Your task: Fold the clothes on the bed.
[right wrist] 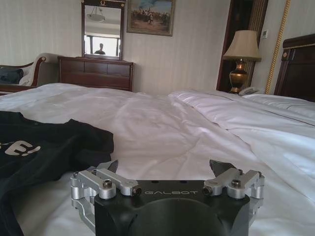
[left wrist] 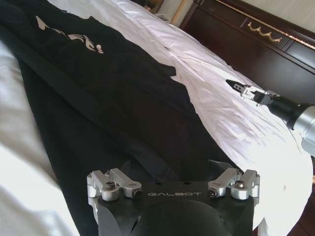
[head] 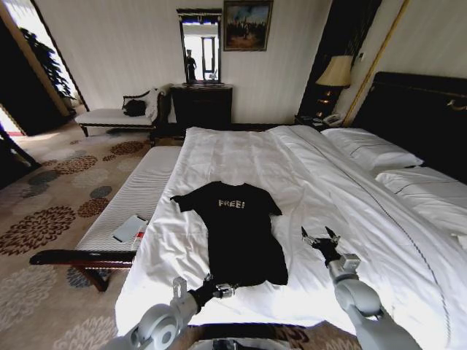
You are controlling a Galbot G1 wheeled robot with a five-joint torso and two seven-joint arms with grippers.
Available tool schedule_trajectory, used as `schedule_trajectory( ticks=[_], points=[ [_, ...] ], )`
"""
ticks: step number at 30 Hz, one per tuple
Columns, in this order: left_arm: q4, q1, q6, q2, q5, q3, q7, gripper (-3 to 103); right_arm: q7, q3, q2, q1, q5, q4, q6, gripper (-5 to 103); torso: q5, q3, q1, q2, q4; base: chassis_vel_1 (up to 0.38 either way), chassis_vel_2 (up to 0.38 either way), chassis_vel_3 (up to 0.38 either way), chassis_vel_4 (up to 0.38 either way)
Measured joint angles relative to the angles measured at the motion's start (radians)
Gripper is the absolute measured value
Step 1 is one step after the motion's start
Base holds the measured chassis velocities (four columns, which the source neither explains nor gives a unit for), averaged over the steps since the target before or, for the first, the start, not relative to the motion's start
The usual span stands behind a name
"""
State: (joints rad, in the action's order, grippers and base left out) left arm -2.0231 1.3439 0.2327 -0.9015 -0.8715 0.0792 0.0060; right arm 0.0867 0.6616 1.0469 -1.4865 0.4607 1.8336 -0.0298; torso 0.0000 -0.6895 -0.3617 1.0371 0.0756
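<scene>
A white-sheeted bed point(head: 306, 168) with rumpled soft linen fills the room's near side. At its foot edge the left gripper point(head: 219, 289) sits on the hem of the black T-shirt point(head: 241, 233); its fingers are open, not pinching the cloth. The right gripper point(head: 321, 238) hovers above bare sheet beside the shirt, fingers spread, holding nothing; its housing reads "GALBOT". The shirt lies flat, "FREE!" in white across the chest. Left of the bed, a ribbed white bench point(head: 131, 197) carries a grey slab point(head: 129, 228).
</scene>
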Motion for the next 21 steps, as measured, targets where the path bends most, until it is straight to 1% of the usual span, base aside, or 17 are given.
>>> schedule_trajectory(
  ticks=[3, 7, 9, 15, 17, 19, 21],
  points=[
    [0.021, -0.035, -0.002, -0.014, -0.012, 0.020, 0.000, 89, 0.000, 0.000, -0.006, 0.004, 0.003, -0.006, 0.000, 100, 0.0001, 0.000, 0.000, 0.000, 0.0001, 0.000, 0.000, 0.000, 0.000],
    [0.031, -0.053, -0.002, -0.020, -0.020, 0.035, 0.000, 88, 0.000, 0.000, -0.008, 0.006, 0.003, -0.008, 0.000, 100, 0.0000, 0.000, 0.000, 0.000, 0.0001, 0.000, 0.000, 0.000, 0.000],
    [0.052, -0.078, -0.002, -0.029, -0.030, 0.059, 0.001, 86, 0.001, -0.001, -0.008, 0.010, 0.005, -0.010, -0.001, 100, 0.0000, 0.000, 0.000, 0.000, 0.0001, 0.000, 0.000, 0.000, 0.000],
    [0.067, -0.077, -0.002, -0.034, -0.033, 0.081, 0.001, 85, 0.002, -0.001, -0.011, 0.012, 0.007, -0.013, -0.001, 100, 0.0000, 0.000, 0.000, 0.000, 0.0000, 0.000, 0.000, 0.000, 0.000],
    [0.078, -0.083, 0.000, -0.044, -0.031, 0.086, 0.001, 82, 0.002, -0.001, -0.012, 0.015, 0.009, -0.014, -0.001, 100, 0.0000, 0.000, 0.000, 0.000, -0.0001, 0.000, 0.000, 0.000, 0.000],
    [0.079, -0.085, 0.000, -0.045, -0.031, 0.087, 0.001, 82, 0.002, -0.001, -0.013, 0.015, 0.010, -0.014, -0.001, 100, 0.0000, 0.000, 0.000, 0.000, -0.0001, 0.000, 0.000, 0.000, 0.000],
    [0.089, -0.097, 0.002, -0.055, -0.040, 0.089, 0.001, 74, 0.003, -0.001, -0.014, 0.015, 0.012, -0.014, -0.002, 100, 0.0000, 0.000, 0.000, 0.000, 0.0001, 0.000, 0.000, 0.000, 0.000]
  ],
)
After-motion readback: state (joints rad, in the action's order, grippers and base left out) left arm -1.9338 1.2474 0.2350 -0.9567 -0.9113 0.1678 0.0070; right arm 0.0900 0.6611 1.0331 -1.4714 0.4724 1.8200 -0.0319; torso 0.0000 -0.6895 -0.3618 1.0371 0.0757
